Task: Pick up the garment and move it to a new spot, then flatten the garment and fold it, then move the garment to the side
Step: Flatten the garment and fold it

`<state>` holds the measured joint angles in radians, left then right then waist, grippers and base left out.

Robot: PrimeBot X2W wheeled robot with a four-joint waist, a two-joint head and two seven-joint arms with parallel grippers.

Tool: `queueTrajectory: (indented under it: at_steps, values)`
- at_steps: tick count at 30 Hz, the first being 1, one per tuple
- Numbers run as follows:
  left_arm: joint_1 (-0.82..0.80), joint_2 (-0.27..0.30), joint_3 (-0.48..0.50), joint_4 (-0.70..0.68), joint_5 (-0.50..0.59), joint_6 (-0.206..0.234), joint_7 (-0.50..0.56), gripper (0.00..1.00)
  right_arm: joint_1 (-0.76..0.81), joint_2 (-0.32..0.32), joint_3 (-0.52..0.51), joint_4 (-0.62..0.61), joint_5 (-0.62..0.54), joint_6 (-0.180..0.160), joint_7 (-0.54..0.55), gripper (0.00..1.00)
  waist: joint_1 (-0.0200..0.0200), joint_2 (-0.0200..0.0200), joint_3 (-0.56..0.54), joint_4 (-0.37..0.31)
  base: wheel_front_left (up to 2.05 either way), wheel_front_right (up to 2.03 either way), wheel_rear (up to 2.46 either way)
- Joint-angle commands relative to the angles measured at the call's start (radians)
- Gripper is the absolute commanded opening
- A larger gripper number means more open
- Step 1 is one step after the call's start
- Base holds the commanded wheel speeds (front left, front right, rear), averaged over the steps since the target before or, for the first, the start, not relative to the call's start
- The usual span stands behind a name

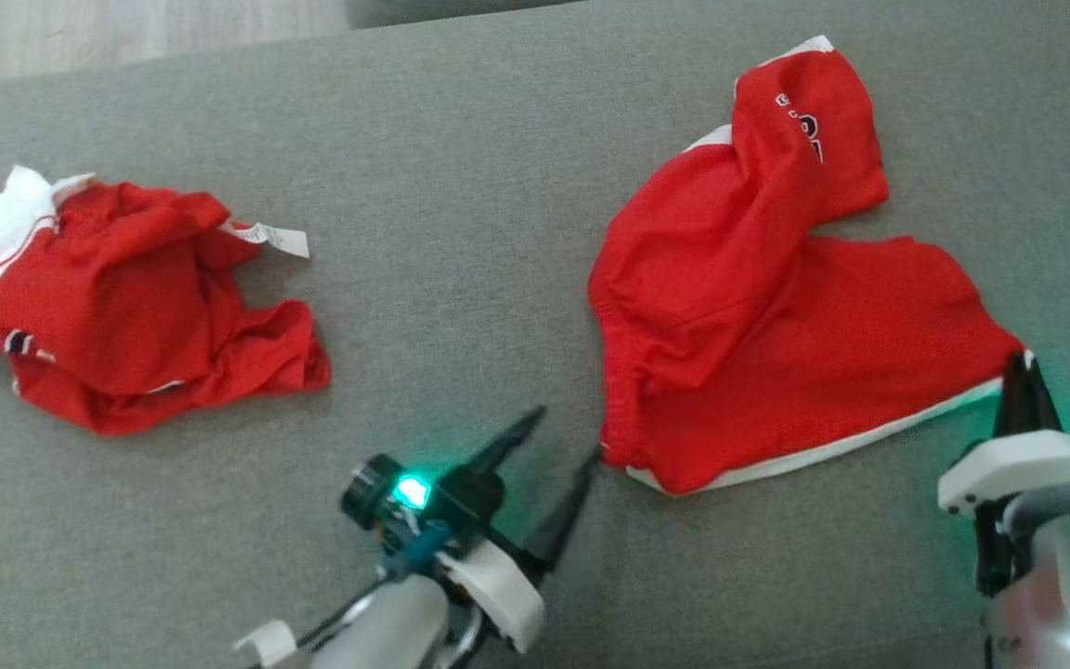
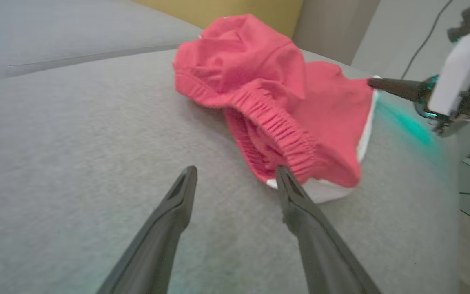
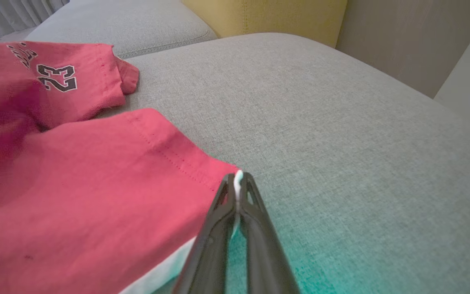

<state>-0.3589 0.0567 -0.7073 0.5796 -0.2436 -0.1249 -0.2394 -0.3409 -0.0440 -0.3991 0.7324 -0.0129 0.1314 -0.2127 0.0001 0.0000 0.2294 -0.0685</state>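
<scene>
Broadly: a grey woven-fabric sofa cushion (image 1: 461, 186), flat, with a fine nubby weave. On its right half lie the red mesh shorts with white hem trim (image 1: 776, 353), loosely spread, one leg folded back, gathered elastic waistband facing left. Well apart at far left sits a crumpled red-and-white jersey garment (image 1: 145, 316), bunched, white tag sticking out. The left tool (image 1: 567, 432) is released, its tapered dark fingers spread, one tip just beside the waistband corner. The right tool (image 1: 1023, 364) is clenched on the shorts' white-trimmed hem corner.
</scene>
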Motion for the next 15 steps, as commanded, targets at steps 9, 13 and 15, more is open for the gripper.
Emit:
queueTrajectory:
  at_steps: [9, 13, 15]
  values:
    - [-0.108, 0.02, -0.134, 0.039, -0.068, -0.006, -0.019, 1.0, -0.053, -0.006, 0.063, -0.004, 0.015, -0.001, -0.023, 0.0, -0.0001, 0.0, 0.017, -0.023, 0.0, 0.0, 0.0]
    - [-0.131, 0.041, -0.172, 0.045, -0.078, -0.006, -0.022, 1.0, -0.058, -0.006, 0.059, 0.005, 0.014, -0.001, -0.026, 0.0, -0.0001, 0.0, 0.015, -0.022, 0.0, 0.0, 0.0]
    - [-0.135, 0.047, -0.164, 0.044, -0.076, -0.005, -0.022, 1.0, -0.059, -0.006, 0.058, 0.011, 0.015, -0.001, -0.027, 0.0, -0.0001, 0.0, 0.012, -0.021, 0.0, 0.0, 0.0]
